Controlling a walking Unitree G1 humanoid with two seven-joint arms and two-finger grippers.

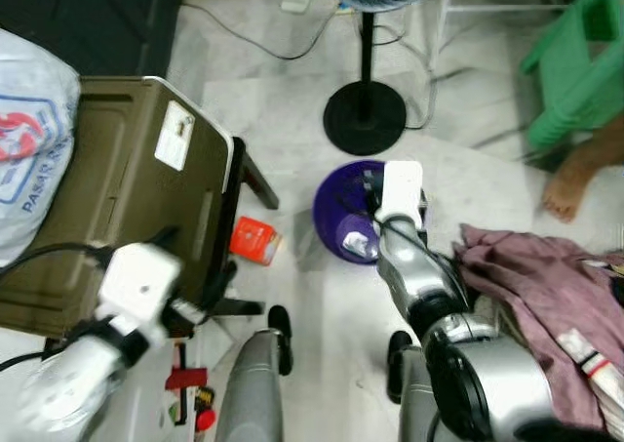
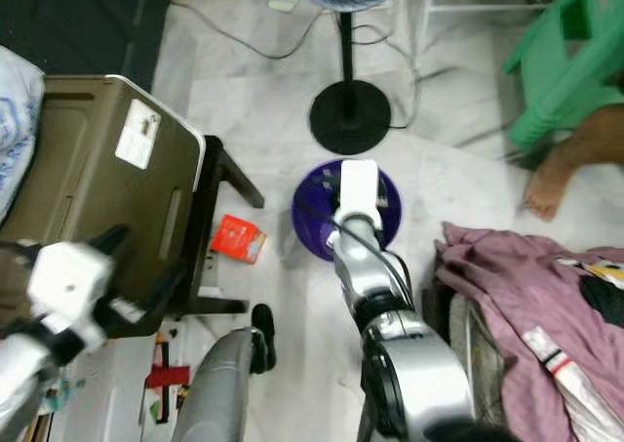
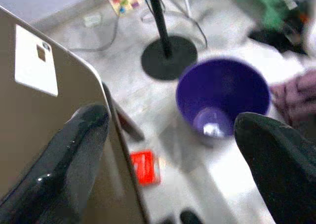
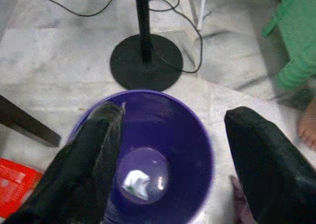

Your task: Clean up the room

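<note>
Right claw (image 4: 168,159) hangs directly over the purple bin (image 4: 195,135), fingers spread wide, nothing between them; a small white crumpled scrap (image 4: 137,182) lies on the bin's floor, straight below the claw.

Judgement: next pickup is the red packet (image 1: 254,240). It lies flat on the floor just beside the purple bin, on the robot's left of it, between the bin and the foot of the olive-brown case (image 1: 117,188); apart from the bin, close to the case's dark leg. Its long axis runs slantwise, roughly from the bin toward the case.

Left claw (image 3: 173,150) is open wide and empty, held up beside the olive-brown case; the packet sits between its fingers in the wrist view, lower and ahead; so the left arm looks the nearer, though the right also has reach from the bin.

Packet: small, flat, rectangular, bright red-orange with faint white print; thin, probably light, needs a low pinch across the short side.

Away from the bin on the right: a mauve cloth heap (image 1: 546,296).
</note>
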